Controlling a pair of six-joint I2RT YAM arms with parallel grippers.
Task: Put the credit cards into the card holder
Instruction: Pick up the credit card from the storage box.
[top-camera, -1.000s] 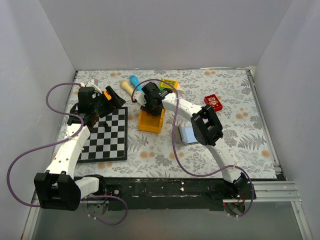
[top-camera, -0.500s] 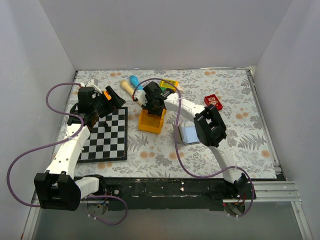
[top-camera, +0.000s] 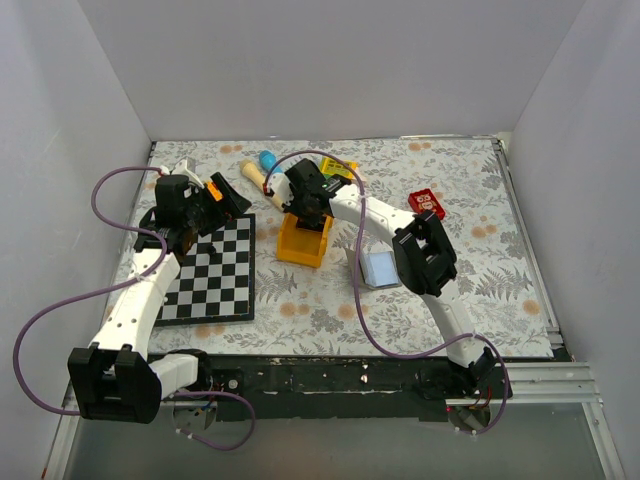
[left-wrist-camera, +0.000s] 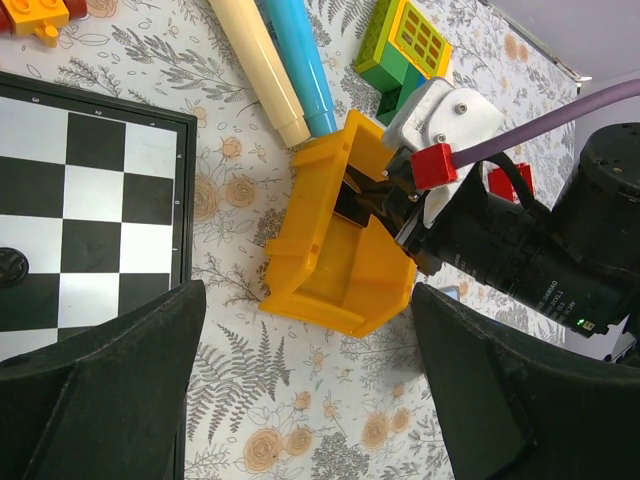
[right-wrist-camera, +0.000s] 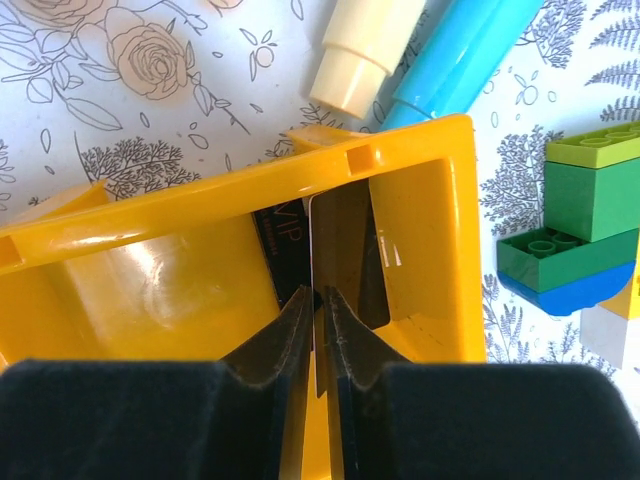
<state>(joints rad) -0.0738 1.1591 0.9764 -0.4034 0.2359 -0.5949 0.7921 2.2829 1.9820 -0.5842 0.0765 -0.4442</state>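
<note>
Picking is the step in hand; no card has reached the holder (top-camera: 376, 270) as far as the overhead view shows, though the right arm hides part of it.

**Progress**
- Done: the right gripper (right-wrist-camera: 320, 305) is down inside the orange tray (right-wrist-camera: 400, 150), at the cards (right-wrist-camera: 342, 250).
- Left to do: lift a card out, carry it across, slide it into a pocket, then do the same for the other card.

**Location of parts**
- Cards: two are visible, standing on edge side by side against the far wall of the tray.
- Holder: lies open on the table to the right of the tray, apart from it, with its pale inside facing up.

**Gripper state**
- Right: the fingers are drawn to a thin slit, with the near edge of one card in it. The pinch appears made; its firmness cannot be judged.
- Left gripper (left-wrist-camera: 307, 295): the fingers stand wide apart with nothing between them, above the table near the tray.

**Appearance of the cards**
- Thin, flat, dark and glossy, reflecting the orange wall.
- The left card carries the pale lettering "VIP".
</note>
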